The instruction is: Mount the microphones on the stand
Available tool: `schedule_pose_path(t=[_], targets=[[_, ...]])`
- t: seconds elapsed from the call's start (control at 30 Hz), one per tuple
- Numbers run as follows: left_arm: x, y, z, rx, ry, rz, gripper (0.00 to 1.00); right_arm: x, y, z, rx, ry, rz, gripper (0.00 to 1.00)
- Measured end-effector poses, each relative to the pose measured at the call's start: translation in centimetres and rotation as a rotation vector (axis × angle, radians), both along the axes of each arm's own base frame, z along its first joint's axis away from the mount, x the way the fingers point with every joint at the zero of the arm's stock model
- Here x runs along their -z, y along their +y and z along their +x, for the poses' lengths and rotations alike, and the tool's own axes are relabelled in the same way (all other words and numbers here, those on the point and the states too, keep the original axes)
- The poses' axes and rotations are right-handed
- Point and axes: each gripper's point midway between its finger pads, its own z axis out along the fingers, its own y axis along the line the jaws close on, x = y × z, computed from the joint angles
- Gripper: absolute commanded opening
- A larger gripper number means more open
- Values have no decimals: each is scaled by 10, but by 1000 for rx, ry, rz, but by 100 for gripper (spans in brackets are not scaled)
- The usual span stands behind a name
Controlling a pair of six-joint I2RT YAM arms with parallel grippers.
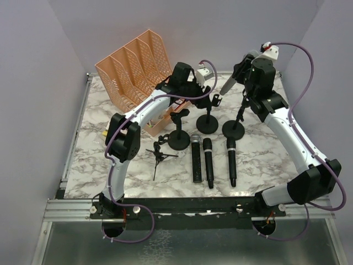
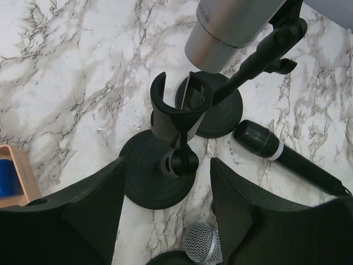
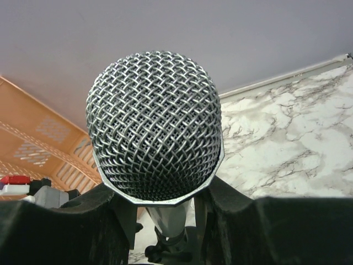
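My right gripper [image 1: 238,74] [image 3: 160,187] is shut on the silver-grey microphone [image 1: 228,84] [image 3: 154,127] and holds it tilted above the right stand [image 1: 233,128], its body in that stand's clip. The mic's tail shows in the left wrist view [image 2: 237,25]. My left gripper [image 1: 208,98] [image 2: 167,161] is open and empty above the middle stand [image 1: 208,122], whose empty clip [image 2: 182,110] sits between the fingers. A third stand [image 1: 179,138] stands to the left. A black mic with a silver grille [image 1: 196,157] [image 2: 204,243] and two black mics [image 1: 208,160] [image 1: 231,160] lie on the table.
An orange file rack [image 1: 135,63] stands at the back left. A small black tripod [image 1: 160,153] lies left of the mics. A wooden box [image 2: 11,176] with something blue in it is beside the left arm. Grey walls close in the marble table [image 1: 265,160].
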Motion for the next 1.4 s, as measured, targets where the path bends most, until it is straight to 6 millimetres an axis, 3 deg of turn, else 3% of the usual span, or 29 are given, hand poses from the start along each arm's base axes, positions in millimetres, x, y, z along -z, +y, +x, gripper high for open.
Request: schedule_pose_path(t=[0.4, 0.6, 0.67, 0.83, 1.4], targets=[[4, -18, -5, 39, -50, -4, 43, -2, 3, 2, -34, -11, 2, 1], [21, -18, -6, 46, -55, 26, 22, -1, 7, 2, -62, -9, -3, 1], [20, -18, -4, 47, -73, 28, 19, 0, 8, 3, -75, -10, -4, 1], [20, -18, -2, 51, -94, 30, 0, 6, 9, 9, -109, -4, -15, 1], [22, -17, -2, 68, -120, 41, 0, 45, 32, 19, -260, 77, -34, 1]])
